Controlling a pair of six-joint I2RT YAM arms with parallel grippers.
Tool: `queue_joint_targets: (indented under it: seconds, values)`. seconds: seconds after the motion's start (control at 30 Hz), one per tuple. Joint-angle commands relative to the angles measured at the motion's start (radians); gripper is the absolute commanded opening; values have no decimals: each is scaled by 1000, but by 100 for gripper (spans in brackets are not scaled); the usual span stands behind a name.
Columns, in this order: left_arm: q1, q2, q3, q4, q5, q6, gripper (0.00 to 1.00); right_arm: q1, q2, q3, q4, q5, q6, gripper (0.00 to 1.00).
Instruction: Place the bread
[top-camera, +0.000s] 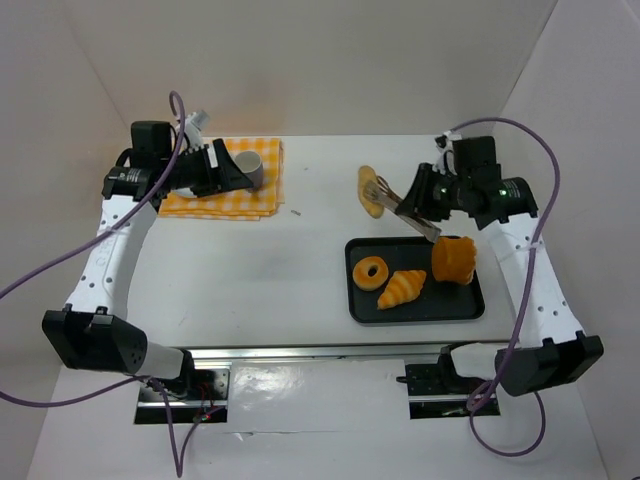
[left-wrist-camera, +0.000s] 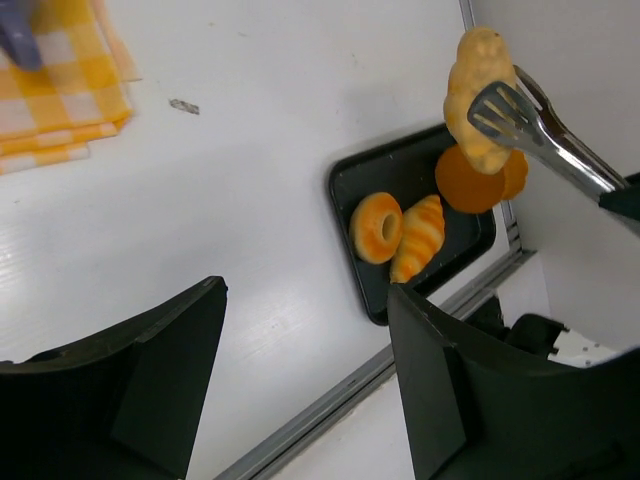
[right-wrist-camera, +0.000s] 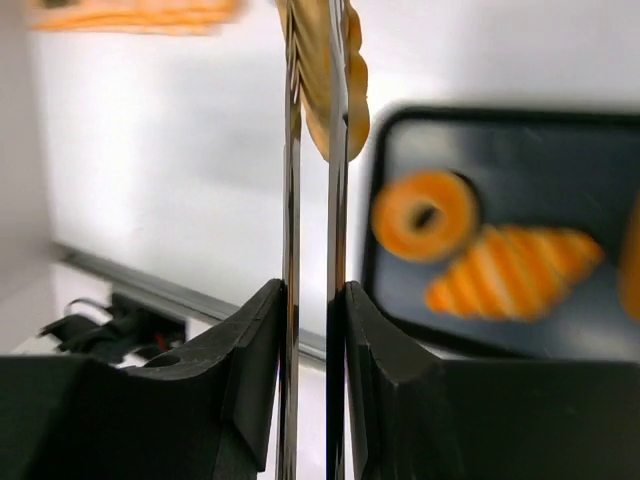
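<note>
Tongs (top-camera: 407, 208): clamped on bread (top-camera: 367, 181), 11 o'clock of tray (top-camera: 455, 300).
Done: pickup.
Left: set-down, release.

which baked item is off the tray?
The pale bread, pinched in the tongs that the right gripper holds. The doughnut, croissant and orange cake all sit on the black tray.

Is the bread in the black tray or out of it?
Out: the right gripper's tongs hold the bread clear of the tray.
</note>
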Motion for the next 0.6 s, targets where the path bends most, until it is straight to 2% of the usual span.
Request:
queue_joint_targets:
  seconds: [0.0,0.03,0.1,0.13,0.17,0.23,0.27,0.33,0.37,0.43,0.5,0.57]
  values:
    - [40,-53,53,6,-63,-56,78,122,55,43,354,-156,91,9]
    - [40,-75,64,-4,-107,-72,78,214,113,59,460,-134,116,9]
    - [77,-93,78,-29,-190,-85,78,303,205,173,516,-81,116,9]
    - [88,-93,102,-45,-232,-108,78,377,315,228,545,-48,92,9]
    - [98,-105,113,-65,-284,-127,78,405,372,346,557,-38,81,9]
    - [140,-133,125,-111,-437,-208,78,454,541,457,585,-48,61,9]
    - [157,-148,126,-112,-476,-234,78,465,595,564,611,-59,61,9]
    - [180,-176,126,-147,-578,-297,78,474,751,661,649,-96,61,9]
    - [192,-187,144,-159,-598,-306,78,486,805,769,672,-114,61,9]
    - [192,-187,158,-168,-625,-329,78,499,955,871,703,-114,71,9]
    - [203,-196,185,-168,-625,-329,78,508,1029,948,813,-166,94,9]
    - [203,-196,202,-168,-594,-317,78,508,1097,948,961,-179,126,9]
